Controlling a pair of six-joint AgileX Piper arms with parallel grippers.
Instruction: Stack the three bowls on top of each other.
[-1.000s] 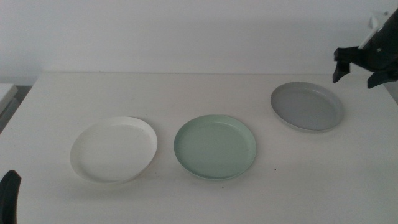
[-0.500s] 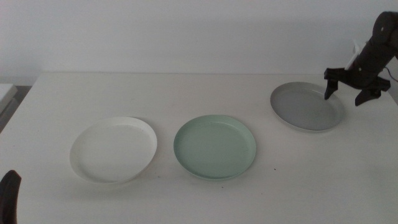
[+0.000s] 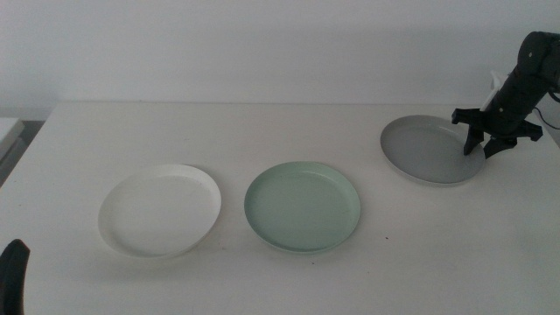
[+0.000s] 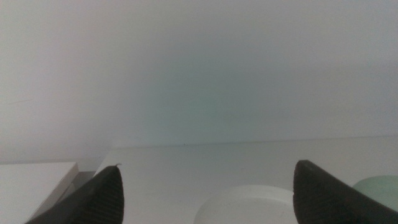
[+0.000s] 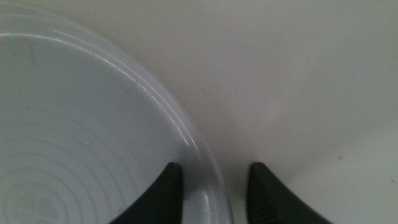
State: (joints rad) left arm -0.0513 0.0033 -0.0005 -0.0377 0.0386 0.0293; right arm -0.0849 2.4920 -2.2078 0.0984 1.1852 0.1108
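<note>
Right pincer (image 3: 484, 142) now down from the upper right corner of the frame to the right edge of the grey bowl (image 3: 429, 149). Lowered in steps over the last second. Jaws now parted astride the bowl's rim (image 5: 199, 146), one inside, one outside.

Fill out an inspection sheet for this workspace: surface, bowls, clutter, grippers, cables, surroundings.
Surface: white table, a few tiny dark specks near the green bowl.
Job's things: white bowl, green bowl and grey bowl lie apart in a row, none stacked.
Clutter: nothing seen.
Grippers: right gripper closing, straddling the grey bowl's right rim, one jaw inside and one outside; left gripper open, waiting at the near left edge.
Cables: a thin one beside the right arm.
Surroundings: plain white wall; a white ledge left of the table.
</note>
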